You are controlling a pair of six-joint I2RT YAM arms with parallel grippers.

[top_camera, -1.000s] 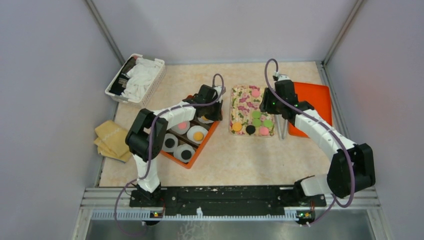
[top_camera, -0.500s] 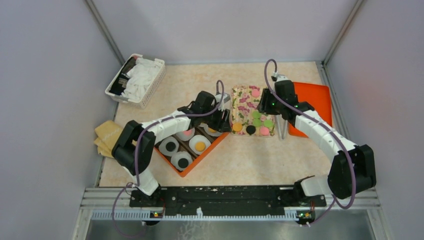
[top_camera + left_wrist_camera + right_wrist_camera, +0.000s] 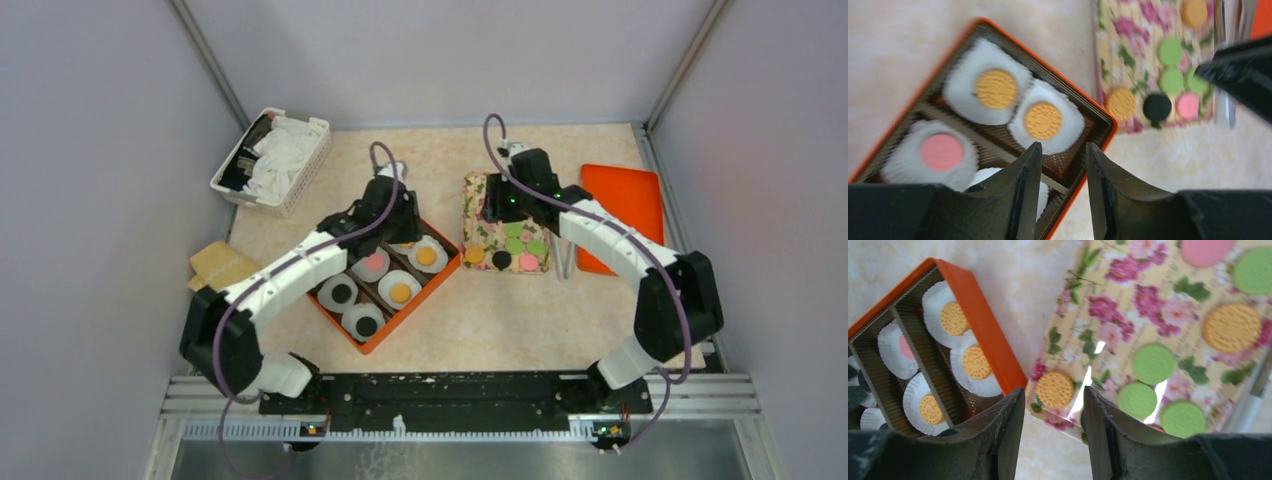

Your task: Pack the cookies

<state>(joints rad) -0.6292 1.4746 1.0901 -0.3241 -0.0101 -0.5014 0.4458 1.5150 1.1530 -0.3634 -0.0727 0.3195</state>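
Beige table (image 3: 520, 320) holds an orange box (image 3: 982, 325) with cookies (image 3: 996, 89) sitting in white paper cups (image 3: 960, 82). More cookies lie on a flowery tray (image 3: 1148, 300) just beside the box. Left gripper (image 3: 1063, 150) hangs over the box, fingers spread, holding nothing. Right gripper (image 3: 1054, 395) hangs over the tray's edge, spread and empty too.

Left gripper (image 3: 1063, 150) hangs over far corner of box (image 3: 416, 306). Right gripper (image 3: 1053, 392) hangs over far left of floral tray (image 3: 481, 222). Narrow bare strip between box and tray. Near side of table (image 3: 520, 320) open. Basket (image 3: 300, 175) far left, cloth (image 3: 225, 265) at left edge, orange lid (image 3: 625, 195) at right.
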